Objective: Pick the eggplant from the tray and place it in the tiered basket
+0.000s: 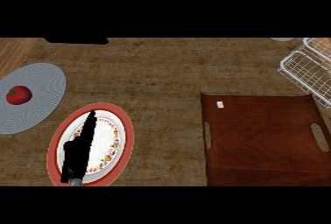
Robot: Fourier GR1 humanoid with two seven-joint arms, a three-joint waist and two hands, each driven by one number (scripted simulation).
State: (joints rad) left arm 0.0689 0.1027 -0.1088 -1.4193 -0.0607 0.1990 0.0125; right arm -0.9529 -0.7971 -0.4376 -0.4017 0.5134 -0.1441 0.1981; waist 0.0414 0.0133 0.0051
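Observation:
The brown tray (262,144) lies at the right of the counter, with slot handles on its left and right sides. No eggplant shows on it or anywhere else; only a small white speck (220,104) sits near its far left corner. The white wire tiered basket (309,70) stands at the far right corner, cut off by the view's edge. My left hand (80,151) hangs over a plate at the lower left, seen edge-on, fingers straight and pointing away from me, holding nothing. My right hand is out of view.
Under my left hand lies a red-rimmed white plate (119,144) with a flowered border. A grey oval plate (42,83) at the far left carries a red tomato (19,94). A black object (76,40) sits at the counter's far edge.

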